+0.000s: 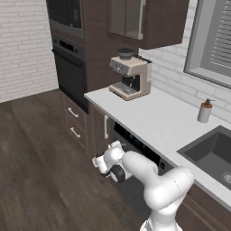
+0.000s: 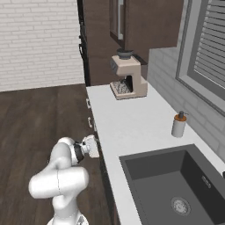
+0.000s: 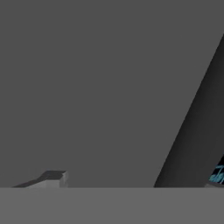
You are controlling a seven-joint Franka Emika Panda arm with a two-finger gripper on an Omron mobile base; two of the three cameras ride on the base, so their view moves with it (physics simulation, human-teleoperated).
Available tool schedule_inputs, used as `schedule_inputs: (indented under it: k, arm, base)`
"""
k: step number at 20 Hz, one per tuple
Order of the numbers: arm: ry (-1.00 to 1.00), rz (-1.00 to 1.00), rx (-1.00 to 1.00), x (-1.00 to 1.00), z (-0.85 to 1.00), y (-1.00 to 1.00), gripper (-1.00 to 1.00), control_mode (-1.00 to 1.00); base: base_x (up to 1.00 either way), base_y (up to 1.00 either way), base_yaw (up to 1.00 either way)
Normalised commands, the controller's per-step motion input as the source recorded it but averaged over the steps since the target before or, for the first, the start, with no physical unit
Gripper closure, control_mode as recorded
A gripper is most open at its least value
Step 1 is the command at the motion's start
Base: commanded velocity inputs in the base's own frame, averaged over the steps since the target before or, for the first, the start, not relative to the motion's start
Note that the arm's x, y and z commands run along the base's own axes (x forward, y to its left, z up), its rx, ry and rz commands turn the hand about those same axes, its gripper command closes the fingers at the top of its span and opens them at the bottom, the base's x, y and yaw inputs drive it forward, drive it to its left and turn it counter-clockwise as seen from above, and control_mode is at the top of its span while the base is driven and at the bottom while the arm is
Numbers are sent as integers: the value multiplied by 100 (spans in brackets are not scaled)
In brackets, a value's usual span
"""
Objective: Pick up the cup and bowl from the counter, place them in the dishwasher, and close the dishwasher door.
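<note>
I see the dishwasher door (image 3: 96, 87) flat and grey right before the hand, raised most of the way, a dark gap beside it. The dishwasher (image 1: 135, 146) sits under the counter (image 1: 153, 119), where I spot no cup or bowl, so I judge them loaded. The gripper (image 1: 98, 163), jaws apart and empty, pushes; only closing remains.

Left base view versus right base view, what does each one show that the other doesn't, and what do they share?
Left base view: the oven from the front, drawer handles and the dark front of the dishwasher under the counter. Right base view: most of the sink with its drain. Shared: the counter, coffee machine, soap bottle and arm.
</note>
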Motion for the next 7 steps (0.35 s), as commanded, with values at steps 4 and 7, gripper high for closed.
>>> schedule_inputs:
  k: [4,7]
  arm:
    - [2,-13,-17,41,-38,-47,-100,-100]
    - [0,-1,-8,5,-11,-15,-100,-100]
  base:
    - [0,0,0]
    - [0,0,0]
